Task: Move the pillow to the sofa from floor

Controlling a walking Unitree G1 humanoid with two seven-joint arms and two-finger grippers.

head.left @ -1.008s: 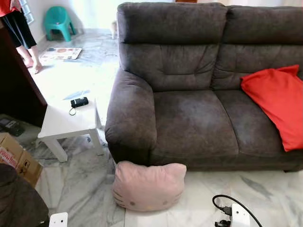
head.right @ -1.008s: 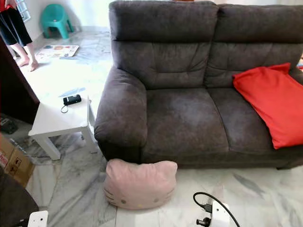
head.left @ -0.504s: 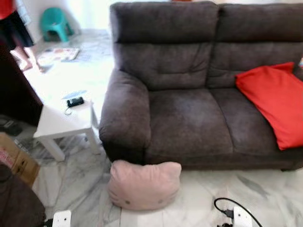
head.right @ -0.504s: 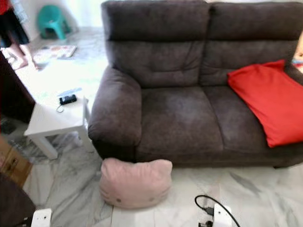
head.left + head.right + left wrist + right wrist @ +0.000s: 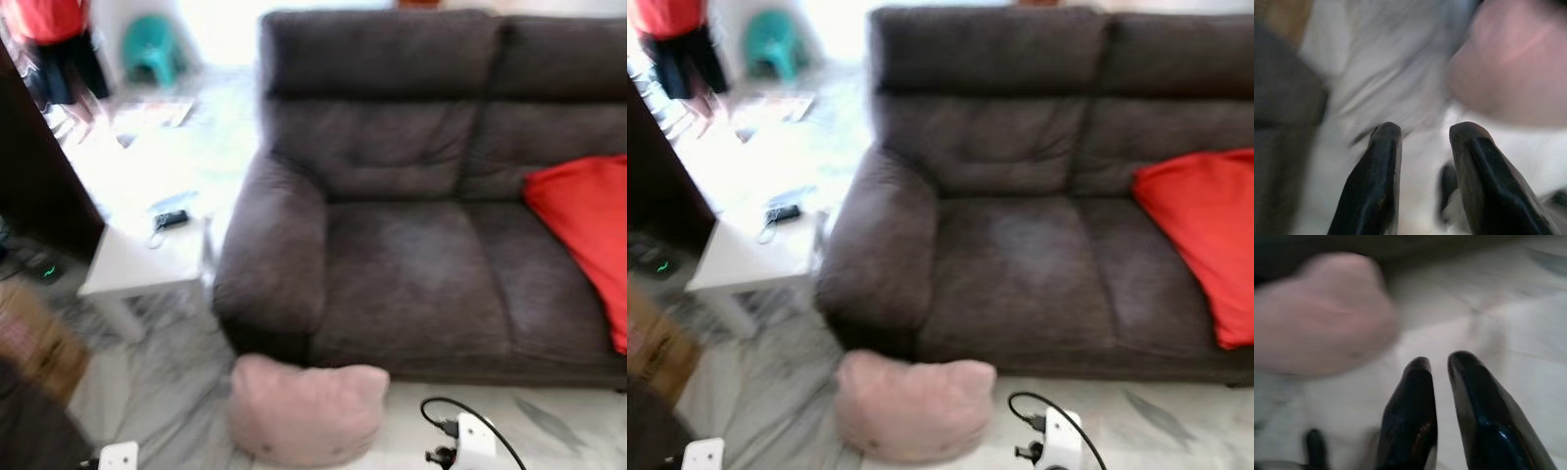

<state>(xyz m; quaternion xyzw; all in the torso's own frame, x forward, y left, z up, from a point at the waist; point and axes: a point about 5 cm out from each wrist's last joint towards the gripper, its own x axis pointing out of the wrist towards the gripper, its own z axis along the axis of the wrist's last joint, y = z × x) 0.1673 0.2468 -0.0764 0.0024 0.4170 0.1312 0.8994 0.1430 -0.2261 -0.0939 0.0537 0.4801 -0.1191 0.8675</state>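
Observation:
The pink pillow [image 5: 309, 411] lies on the marble floor, against the front of the dark grey sofa [image 5: 411, 264] below its left armrest. It also shows as a pink blur in both wrist views, pillow [image 5: 1518, 73] and pillow [image 5: 1322, 313]. My left gripper [image 5: 1422, 137] hangs over the floor short of the pillow, open and empty. My right gripper [image 5: 1439, 364] hovers over the floor on the pillow's other side, its fingers almost together with nothing between them. Both eye views are blurred.
A red cushion [image 5: 588, 235] lies on the sofa's right seat. A low white table [image 5: 147, 264] with a small black device [image 5: 171, 219] stands left of the armrest. A person [image 5: 59, 44] stands far left. My own right gripper, white with a black cable [image 5: 475, 436], shows low right.
The whole picture has shifted and blurred, so the camera has moved. The pillow stays in its place on the floor by the sofa front.

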